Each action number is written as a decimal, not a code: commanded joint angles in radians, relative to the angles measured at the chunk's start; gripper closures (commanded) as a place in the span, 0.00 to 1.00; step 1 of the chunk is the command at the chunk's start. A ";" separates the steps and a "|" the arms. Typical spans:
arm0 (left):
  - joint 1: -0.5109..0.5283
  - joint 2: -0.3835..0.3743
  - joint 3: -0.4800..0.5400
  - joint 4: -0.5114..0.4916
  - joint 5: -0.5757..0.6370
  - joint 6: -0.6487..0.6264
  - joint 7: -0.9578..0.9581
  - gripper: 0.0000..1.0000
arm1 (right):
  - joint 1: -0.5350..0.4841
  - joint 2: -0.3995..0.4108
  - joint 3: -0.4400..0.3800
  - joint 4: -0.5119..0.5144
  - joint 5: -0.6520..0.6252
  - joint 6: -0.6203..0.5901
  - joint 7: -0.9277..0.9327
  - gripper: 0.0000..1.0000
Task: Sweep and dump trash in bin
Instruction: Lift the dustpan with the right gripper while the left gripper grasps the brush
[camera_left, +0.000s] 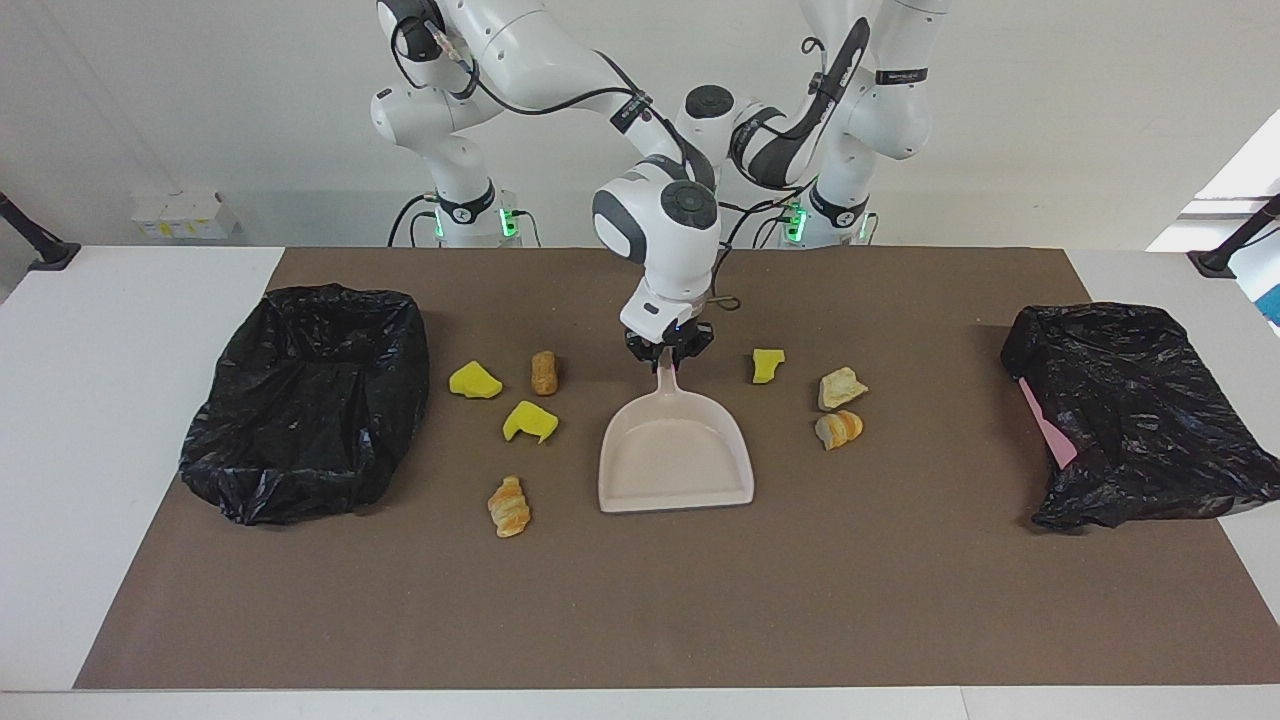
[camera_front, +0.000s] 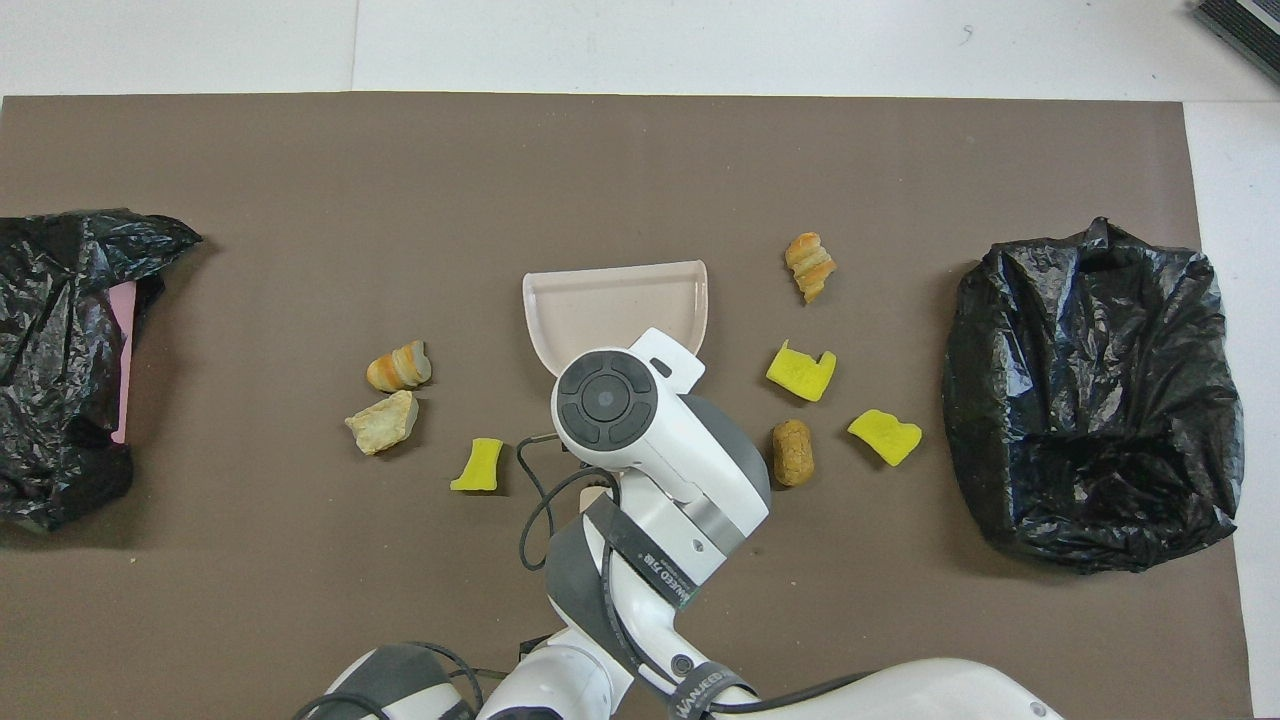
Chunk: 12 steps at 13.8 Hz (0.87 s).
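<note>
Right tool (camera_left: 668, 352), frame centre, clamps the dustpan (camera_left: 676, 466) handle. Left tool is hidden; closed. Seven trash scraps (camera_left: 530, 421) flank the dustpan on the surface (camera_left: 640, 600).

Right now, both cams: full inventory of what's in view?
yellow chunks: 3, yellow; two toward the right arm's end of the dustpan, one toward the left arm's end
bread pieces: 3, tan-orange; one near the two yellow chunks, two side by side toward the left arm's end
brown cylinder: 1, brown, beside the paired yellow chunks
dustpan: 1, beige, mid-mat
bag-lined bins: 2, black, one at each end of the mat
mat: 1, brown, on the table
table: 1, white
right gripper: shut on the dustpan's handle
left arm: low over the table behind the right arm, moving
</note>
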 joint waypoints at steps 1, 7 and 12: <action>0.084 -0.041 -0.007 0.013 0.014 -0.061 0.032 1.00 | -0.007 -0.019 0.003 -0.005 0.009 -0.027 0.001 1.00; 0.223 -0.128 -0.005 0.025 0.078 -0.274 0.350 1.00 | -0.107 -0.149 0.003 -0.012 0.003 -0.090 -0.294 1.00; 0.407 -0.161 -0.004 0.155 0.078 -0.461 0.544 1.00 | -0.142 -0.177 0.003 -0.010 -0.003 -0.155 -0.684 1.00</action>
